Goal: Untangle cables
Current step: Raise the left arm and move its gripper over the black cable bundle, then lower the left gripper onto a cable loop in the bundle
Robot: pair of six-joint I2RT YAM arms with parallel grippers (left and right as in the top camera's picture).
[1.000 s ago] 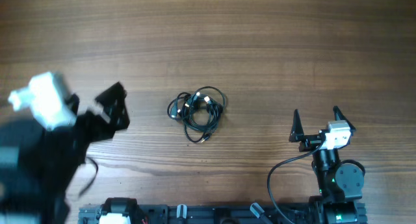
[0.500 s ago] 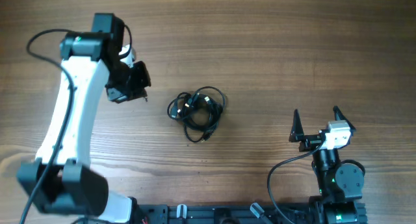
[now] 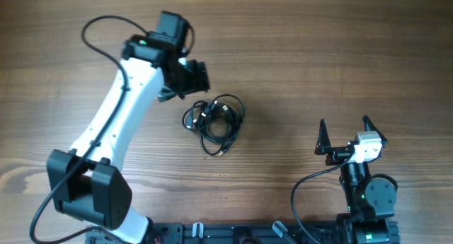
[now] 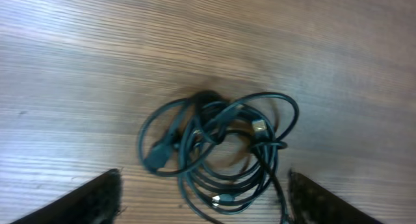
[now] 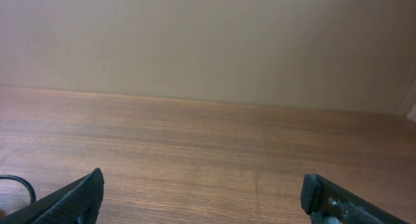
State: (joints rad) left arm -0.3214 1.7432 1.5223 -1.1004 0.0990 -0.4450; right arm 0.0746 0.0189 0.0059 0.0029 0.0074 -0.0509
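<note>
The cables lie in one knotted black bundle near the middle of the wooden table, with small plugs and pale tips showing. My left gripper hovers just up-left of the bundle. In the left wrist view the cables fill the centre. The left gripper stands open there, its dark fingers wide apart at the bottom corners and not touching the cords. My right gripper rests open near the front right, holding nothing. In the right wrist view the right gripper faces bare table.
The left arm stretches diagonally from the front left toward the bundle. A thicker black wire loops beside the right arm's base. The robot's mounting rail runs along the front edge.
The left arm has swung from the far left up and rightward to just beside the bundle. The right arm and the cables have not moved.
</note>
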